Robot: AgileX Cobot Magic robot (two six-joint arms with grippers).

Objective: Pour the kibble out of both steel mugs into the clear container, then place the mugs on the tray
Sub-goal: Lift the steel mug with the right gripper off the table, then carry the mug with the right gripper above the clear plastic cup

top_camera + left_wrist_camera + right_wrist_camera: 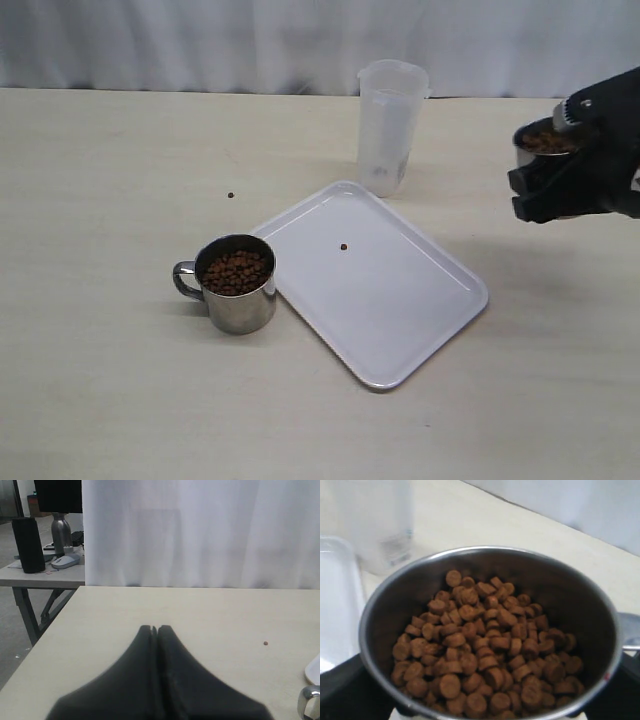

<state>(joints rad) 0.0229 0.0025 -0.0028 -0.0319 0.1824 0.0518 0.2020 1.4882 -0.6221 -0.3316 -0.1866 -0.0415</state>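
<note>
i'm watching the right tool pinching a steel mug across its body, upright and loaded with kibble, hanging above the bench at 2 o'clock from the tray. the left tool is sitting pressed together, gripping nothing. the second mug, also full, is standing just beside the tray's 9 o'clock edge. the clear container is standing at 12 o'clock. one loose pellet is lying on the tray, another pellet on the bench.
</note>
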